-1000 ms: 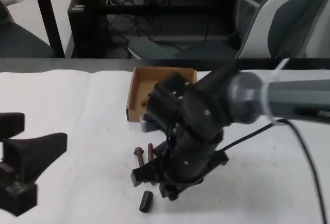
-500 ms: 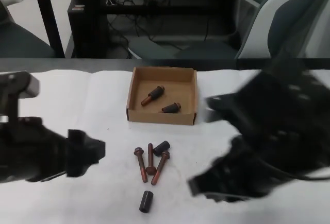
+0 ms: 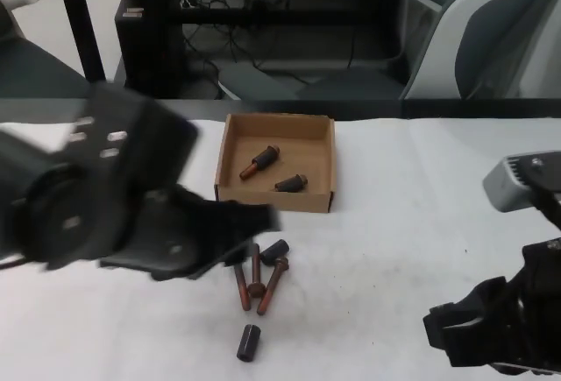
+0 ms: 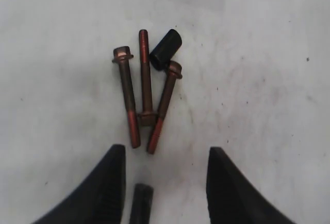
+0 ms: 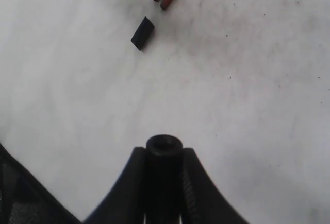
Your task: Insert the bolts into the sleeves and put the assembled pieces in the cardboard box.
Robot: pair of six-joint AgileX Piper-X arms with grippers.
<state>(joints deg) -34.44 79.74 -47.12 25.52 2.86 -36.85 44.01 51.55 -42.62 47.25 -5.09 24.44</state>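
Cardboard box (image 3: 273, 199), mid-bench, holds two assembled pieces (image 3: 259, 162). Nearer, the left gripper (image 4: 166, 154) hangs wide open over three touching bolts (image 4: 147, 100), one loose sleeve (image 4: 166, 49) against them, another sleeve (image 4: 140, 203) apart. The right gripper (image 5: 164, 154) is clamped on a third sleeve (image 5: 164, 145). Closing on the cluster could catch two bolts or scatter them. From above, the blurred left arm (image 3: 105, 197) hides one bolt's head.

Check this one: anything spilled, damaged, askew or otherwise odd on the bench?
Nothing stands out. Two assembled pieces lie inside the cardboard box; three bolts and two loose sleeves lie undamaged on the white cover. The right gripper is shut on a third sleeve, and the left gripper is open beside the bolts.
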